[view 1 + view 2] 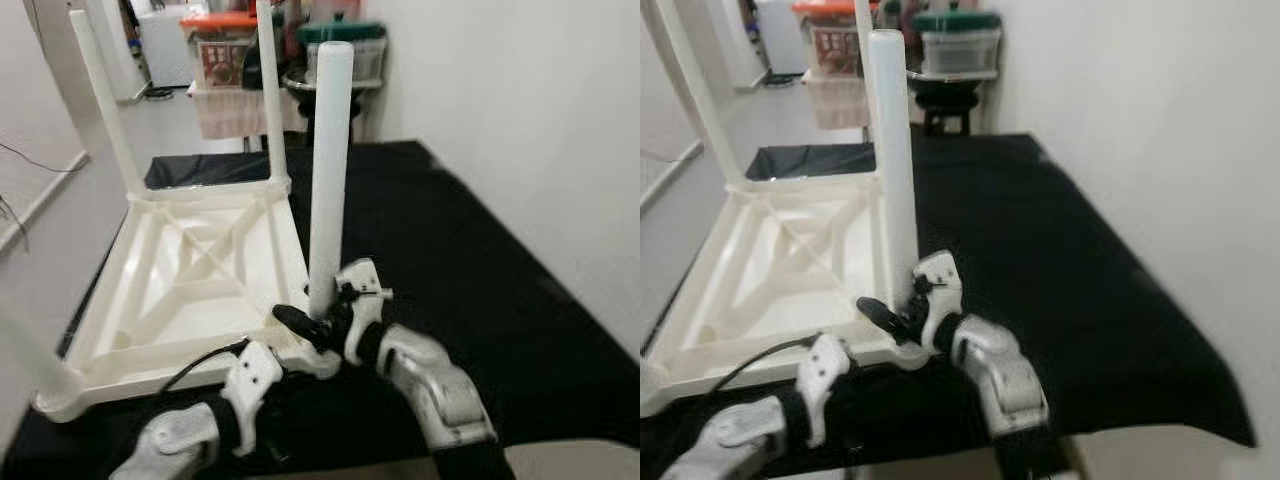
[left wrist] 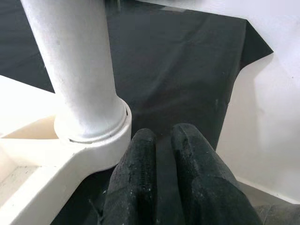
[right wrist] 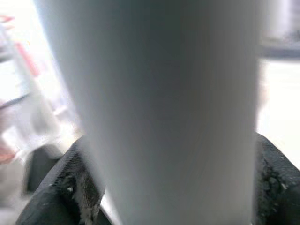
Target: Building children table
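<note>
A white children's table (image 1: 150, 372) lies upside down on a black cloth (image 1: 470, 260). Two legs (image 1: 272, 95) stand upright at its far corners. A third white leg (image 1: 330, 160) stands in the near right corner socket (image 2: 96, 136). My right gripper (image 1: 318, 318) is shut on this leg just above the socket, and its black fingers (image 3: 65, 197) show on either side of the leg (image 3: 173, 103). My left gripper (image 2: 161, 136) is shut on nothing, low beside that corner, apart from the socket. A blurred fourth leg (image 1: 30, 360) rises at the near left corner.
A white wall (image 1: 540, 130) runs along the right, close to the cloth's edge. At the back stand stacked storage bins (image 1: 225, 45) and a dark stool with a green-lidded box (image 1: 345, 40). Pale floor (image 1: 50, 230) lies left of the table.
</note>
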You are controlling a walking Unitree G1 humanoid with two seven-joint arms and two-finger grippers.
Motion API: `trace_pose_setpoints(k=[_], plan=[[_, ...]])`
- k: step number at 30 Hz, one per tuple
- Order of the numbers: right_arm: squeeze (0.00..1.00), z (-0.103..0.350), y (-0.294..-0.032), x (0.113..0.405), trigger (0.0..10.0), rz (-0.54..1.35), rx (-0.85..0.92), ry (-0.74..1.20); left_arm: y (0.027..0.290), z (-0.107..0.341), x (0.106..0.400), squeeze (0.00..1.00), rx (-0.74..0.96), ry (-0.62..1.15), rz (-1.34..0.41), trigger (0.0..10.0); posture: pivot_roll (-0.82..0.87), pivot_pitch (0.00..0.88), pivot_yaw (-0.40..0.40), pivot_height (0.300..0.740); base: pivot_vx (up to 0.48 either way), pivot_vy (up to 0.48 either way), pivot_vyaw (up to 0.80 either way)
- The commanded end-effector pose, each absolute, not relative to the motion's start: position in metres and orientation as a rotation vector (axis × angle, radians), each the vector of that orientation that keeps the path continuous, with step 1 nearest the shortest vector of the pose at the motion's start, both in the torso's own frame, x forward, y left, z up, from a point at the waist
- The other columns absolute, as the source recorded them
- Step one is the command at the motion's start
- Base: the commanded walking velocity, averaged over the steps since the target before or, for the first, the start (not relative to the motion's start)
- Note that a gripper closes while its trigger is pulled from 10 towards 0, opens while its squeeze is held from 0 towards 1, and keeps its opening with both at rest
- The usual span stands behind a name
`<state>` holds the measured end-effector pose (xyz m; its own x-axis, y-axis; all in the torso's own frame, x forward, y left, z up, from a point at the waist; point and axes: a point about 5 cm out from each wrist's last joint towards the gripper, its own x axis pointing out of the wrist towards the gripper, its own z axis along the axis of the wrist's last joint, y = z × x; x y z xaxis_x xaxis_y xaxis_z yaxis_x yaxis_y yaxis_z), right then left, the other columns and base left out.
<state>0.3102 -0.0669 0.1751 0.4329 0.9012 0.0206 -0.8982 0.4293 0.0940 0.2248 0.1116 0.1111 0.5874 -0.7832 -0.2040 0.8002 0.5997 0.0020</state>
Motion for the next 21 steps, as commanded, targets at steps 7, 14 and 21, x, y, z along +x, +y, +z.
trace_pose_setpoints(k=[7, 14, 21], plan=[[0.0, 0.188, -0.075, 0.322, 10.0, 1.48, 0.043, 0.054, 0.111, 0.109, 0.225, 0.0, 0.103, 0.2, -0.922, 10.0, 0.08, 0.0, -0.049, 0.74, 0.0, 0.0, 0.0], [0.0, 0.195, -0.083, 0.333, 0.0, 1.616, 0.063, 0.108, 0.113, 0.11, 0.226, 0.0, 0.109, 0.195, -0.906, 10.0, 0.11, 0.0, -0.067, 0.74, 0.0, 0.0, 0.0], [0.0, 0.189, -0.089, 0.333, 0.0, 1.642, 0.076, 0.124, 0.115, 0.111, 0.226, 0.0, 0.112, 0.193, -0.897, 10.0, 0.1, 0.0, -0.063, 0.74, 0.0, 0.0, 0.0]])
